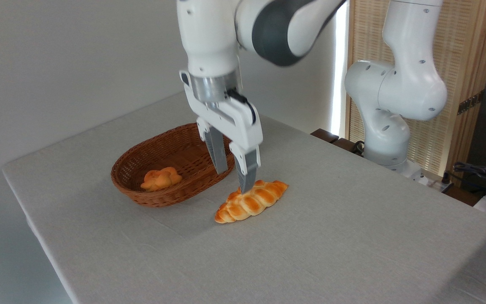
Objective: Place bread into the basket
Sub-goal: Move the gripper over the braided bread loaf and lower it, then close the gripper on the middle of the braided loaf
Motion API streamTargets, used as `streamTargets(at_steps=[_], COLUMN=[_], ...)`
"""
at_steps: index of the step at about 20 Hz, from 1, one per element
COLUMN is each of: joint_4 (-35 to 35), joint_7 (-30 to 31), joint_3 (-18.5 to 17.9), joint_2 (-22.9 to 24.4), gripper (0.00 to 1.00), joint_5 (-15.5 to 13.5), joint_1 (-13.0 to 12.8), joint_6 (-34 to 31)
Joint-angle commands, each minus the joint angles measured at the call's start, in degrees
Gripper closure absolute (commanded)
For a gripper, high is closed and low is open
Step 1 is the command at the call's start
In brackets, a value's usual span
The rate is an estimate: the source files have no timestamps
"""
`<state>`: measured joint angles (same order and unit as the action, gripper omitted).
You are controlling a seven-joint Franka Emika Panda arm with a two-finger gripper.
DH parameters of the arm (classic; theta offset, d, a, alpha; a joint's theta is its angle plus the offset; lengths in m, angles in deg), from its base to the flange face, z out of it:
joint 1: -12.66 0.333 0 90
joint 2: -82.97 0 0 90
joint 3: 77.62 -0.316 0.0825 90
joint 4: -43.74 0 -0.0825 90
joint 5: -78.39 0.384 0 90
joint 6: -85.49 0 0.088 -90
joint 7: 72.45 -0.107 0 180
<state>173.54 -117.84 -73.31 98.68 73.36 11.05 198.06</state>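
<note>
The bread (pixel 251 202), a long braided golden loaf, lies on the grey tablecloth just right of the basket. The oval brown wicker basket (pixel 130 169) stands to its left. My gripper (pixel 234 179) hangs open just above the loaf's far side, pointing down. One fingertip reaches the loaf's upper edge, the other fingertip stands in front of the basket's right rim. Nothing is held between the fingers.
A small knotted orange bun (pixel 161 178) lies inside the basket at its left end. The arm's white base (pixel 388 139) stands at the table's back right. Cables and a slatted wooden screen (pixel 458 76) are behind it.
</note>
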Motion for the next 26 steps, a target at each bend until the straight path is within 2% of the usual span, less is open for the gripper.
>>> streamTargets(at_steps=[1, 10, 23, 24, 25, 26], joint_4=[4.32, 5.99, 6.17, 6.17, 6.25, 6.17], joint_7=[-2.95, -3.12, -3.39, -3.65, -4.0, -4.52], joint_3=[-0.01, 0.08, 0.78, 1.04, 1.13, 1.14], joint_2=[1.17, 0.38, -3.4, -3.4, -3.4, -3.49], gripper=[0.0, 0.0, 0.0, 0.02, 0.09, 0.3], joint_5=[0.55, 0.99, 1.25, 1.52, 1.61, 1.69], joint_1=[0.21, 0.3, -0.06, -0.06, -0.06, -0.06], joint_6=[3.62, 4.67, 4.85, 4.76, 4.76, 4.76])
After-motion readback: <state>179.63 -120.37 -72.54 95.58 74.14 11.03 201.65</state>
